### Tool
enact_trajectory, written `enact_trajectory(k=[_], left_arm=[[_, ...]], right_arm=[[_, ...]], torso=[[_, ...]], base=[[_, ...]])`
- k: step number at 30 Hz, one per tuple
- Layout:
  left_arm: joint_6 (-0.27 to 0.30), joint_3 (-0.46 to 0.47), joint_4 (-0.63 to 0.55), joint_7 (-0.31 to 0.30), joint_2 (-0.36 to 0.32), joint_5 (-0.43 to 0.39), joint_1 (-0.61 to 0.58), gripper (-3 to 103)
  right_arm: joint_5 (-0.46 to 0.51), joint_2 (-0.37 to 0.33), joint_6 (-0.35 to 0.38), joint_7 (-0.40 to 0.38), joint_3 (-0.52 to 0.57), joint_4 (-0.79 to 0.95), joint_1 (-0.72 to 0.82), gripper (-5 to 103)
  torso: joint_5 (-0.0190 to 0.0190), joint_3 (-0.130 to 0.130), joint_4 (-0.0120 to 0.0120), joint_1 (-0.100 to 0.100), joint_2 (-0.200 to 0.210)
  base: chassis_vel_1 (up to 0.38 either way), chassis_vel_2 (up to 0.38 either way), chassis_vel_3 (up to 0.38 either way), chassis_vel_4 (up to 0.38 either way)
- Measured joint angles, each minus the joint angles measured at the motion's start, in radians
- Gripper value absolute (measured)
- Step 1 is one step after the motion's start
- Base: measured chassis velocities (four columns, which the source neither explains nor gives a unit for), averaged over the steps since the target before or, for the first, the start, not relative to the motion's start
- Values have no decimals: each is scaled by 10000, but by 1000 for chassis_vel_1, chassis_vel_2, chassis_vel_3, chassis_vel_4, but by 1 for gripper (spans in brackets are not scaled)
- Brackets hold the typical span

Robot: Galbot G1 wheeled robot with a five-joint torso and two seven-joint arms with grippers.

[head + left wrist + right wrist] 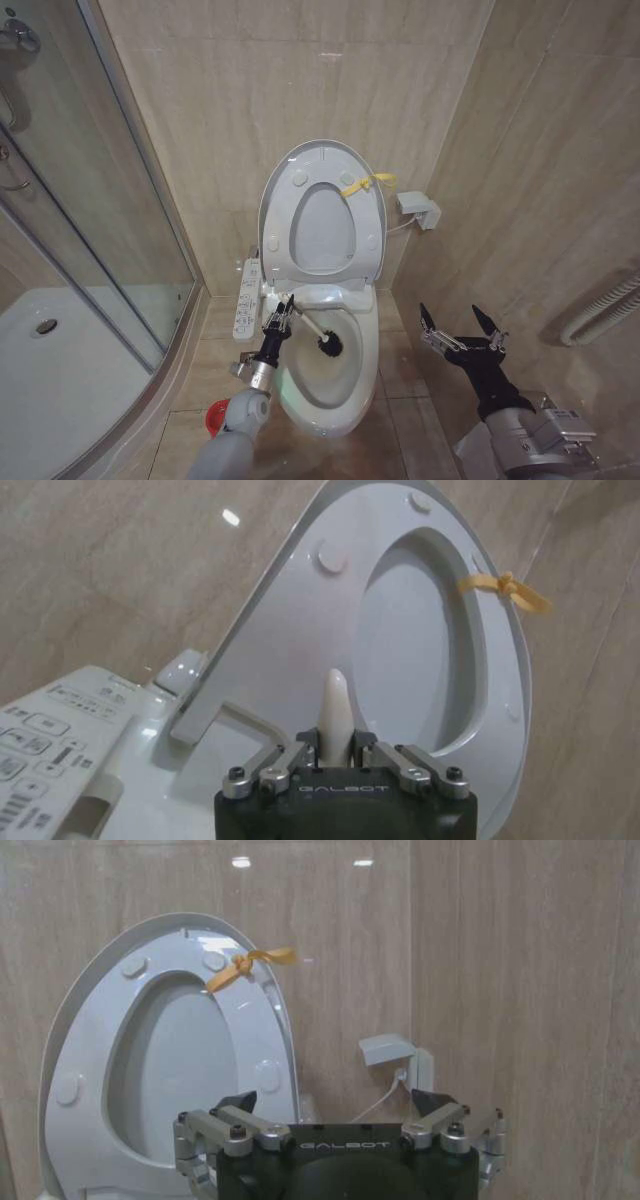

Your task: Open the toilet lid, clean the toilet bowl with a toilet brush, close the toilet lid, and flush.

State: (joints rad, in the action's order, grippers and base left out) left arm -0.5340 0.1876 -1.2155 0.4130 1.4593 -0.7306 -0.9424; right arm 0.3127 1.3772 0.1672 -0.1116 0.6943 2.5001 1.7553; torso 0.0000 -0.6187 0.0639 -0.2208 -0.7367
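The toilet lid (322,228) stands upright against the back wall, the ring seat raised against it and a yellow ribbon (364,185) at its edge. Below it the white toilet bowl (330,395) lies uncovered, with a yellowish stain inside. My left gripper (283,312) hovers over the bowl's left rim, shut on the white handle of the toilet brush (328,345), whose black head sits inside the bowl. The left wrist view shows the gripper (337,742) clamped on the handle (334,705) in front of the lid (290,637). My right gripper (460,325) hangs open to the right of the toilet, nothing between its fingers (335,1102).
A white button panel (245,300) sticks out on the bowl's left side. The red holder cup (215,415) stands on the floor by my left arm. A glass shower enclosure (90,250) fills the left. A small white wall box (418,208) and tiled walls close in on the right.
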Motion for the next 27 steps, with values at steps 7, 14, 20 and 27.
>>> enact_trajectory(k=[7, 14, 20, 27], left_arm=[[-157, -185, 657, 200, 168, 174, 422, 21], [-542, -186, 1530, 583, 455, 955, 847, 21], [-717, -228, 2041, 747, 707, 1237, 1100, 21], [-293, -295, 1763, 662, 991, -340, 1152, 21]], right_arm=[[0, 0, 0, 0, 0, 0, 0, 100], [0, 0, 0, 0, 0, 0, 0, 100], [0, 0, 0, 0, 0, 0, 0, 100], [0, 0, 0, 0, 0, 0, 0, 100]], torso=[[0, 0, -1, 0, 0], [0, 1, 0, 0, 0], [1, 1, -1, 1, 0], [1, 1, 0, 1, -2]], base=[[0, 0, 0, 0], [0, 0, 0, 0], [0, 0, 0, 0], [0, 0, 0, 0]])
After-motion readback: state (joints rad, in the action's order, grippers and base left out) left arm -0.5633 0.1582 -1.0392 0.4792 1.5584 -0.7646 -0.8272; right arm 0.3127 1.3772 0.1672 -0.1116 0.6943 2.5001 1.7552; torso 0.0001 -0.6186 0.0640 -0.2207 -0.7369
